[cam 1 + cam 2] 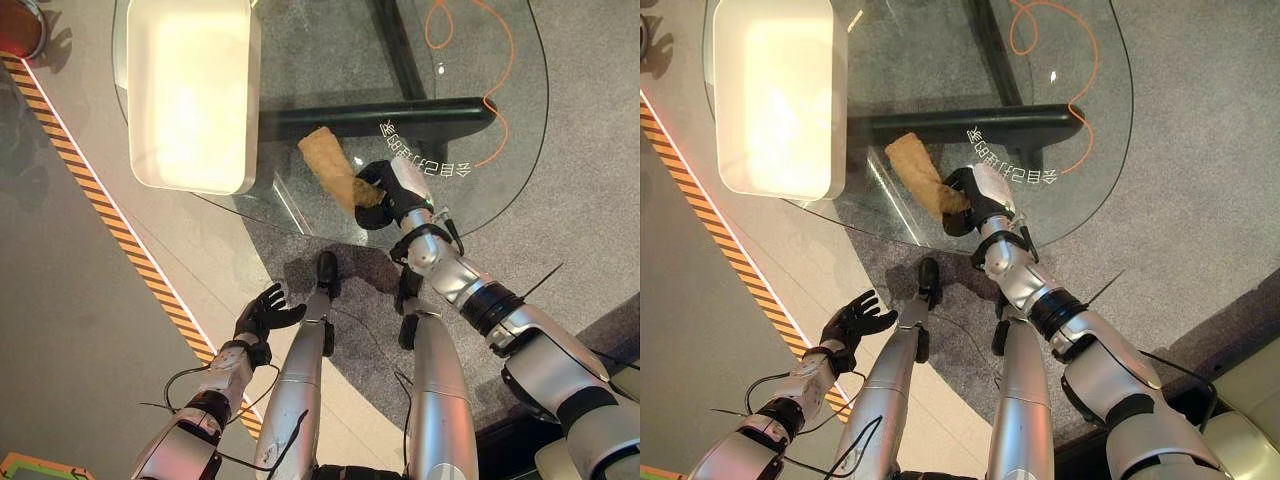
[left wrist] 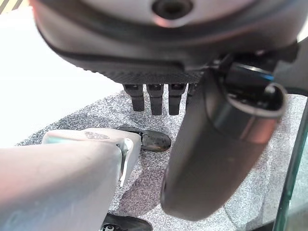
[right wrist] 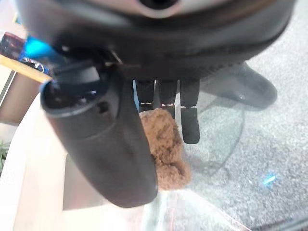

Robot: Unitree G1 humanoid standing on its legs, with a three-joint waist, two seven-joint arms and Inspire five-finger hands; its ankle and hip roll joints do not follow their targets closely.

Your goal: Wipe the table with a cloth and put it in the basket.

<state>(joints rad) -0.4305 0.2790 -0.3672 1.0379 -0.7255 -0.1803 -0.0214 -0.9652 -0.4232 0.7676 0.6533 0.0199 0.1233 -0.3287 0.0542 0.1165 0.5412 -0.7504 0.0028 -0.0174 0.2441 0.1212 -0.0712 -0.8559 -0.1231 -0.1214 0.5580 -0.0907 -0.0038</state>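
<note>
Nearest you, the left hand [image 1: 268, 309] hangs low on the left, off the table, fingers spread and holding nothing. Farther out, your right hand [image 1: 392, 192] rests on the near edge of the glass table [image 1: 470, 130]. Its fingers curl over the near end of the brown cloth [image 1: 330, 165], and its bulk hides that end. The rest of the cloth lies flat, pointing far and left. At the far left stands the white basket [image 1: 190, 95], its far side cut off.
</note>
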